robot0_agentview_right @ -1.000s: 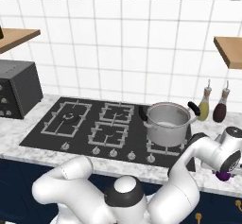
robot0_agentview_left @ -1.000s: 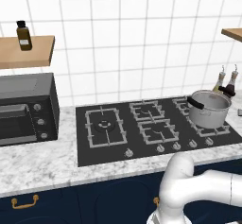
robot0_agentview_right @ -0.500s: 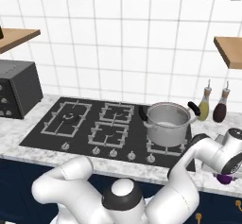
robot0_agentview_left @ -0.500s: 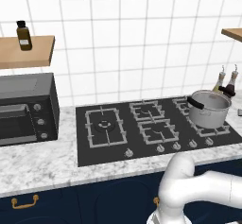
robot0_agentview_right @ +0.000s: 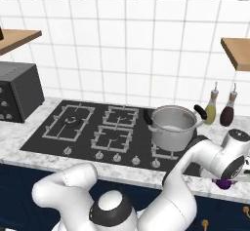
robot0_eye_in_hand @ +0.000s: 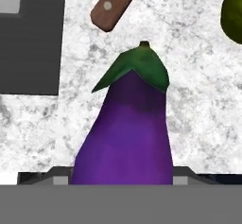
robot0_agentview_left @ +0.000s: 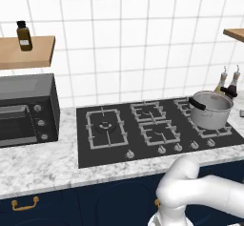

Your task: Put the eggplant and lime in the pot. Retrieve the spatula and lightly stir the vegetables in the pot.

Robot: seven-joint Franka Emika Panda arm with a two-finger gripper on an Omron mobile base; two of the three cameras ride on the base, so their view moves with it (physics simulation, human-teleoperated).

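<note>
Eggplant (robot0_eye_in_hand: 127,128) fills the near view (robot0_eye_in_hand: 198,114); brown handle (robot0_eye_in_hand: 116,3) beyond and lime (robot0_eye_in_hand: 234,12) at one side crowd it, bare marble between

Silver pot (robot0_agentview_right: 172,126) on the stove's (robot0_agentview_right: 78,130) front right burner

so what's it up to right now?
The arm is drawing back up from the counter right of the stove, and the gripper straddles the fat end of the eggplant, held off the marble. The jaws already press on it. The lime and a wooden handle lie just beyond. The pot waits on the stove's right burner.
</note>
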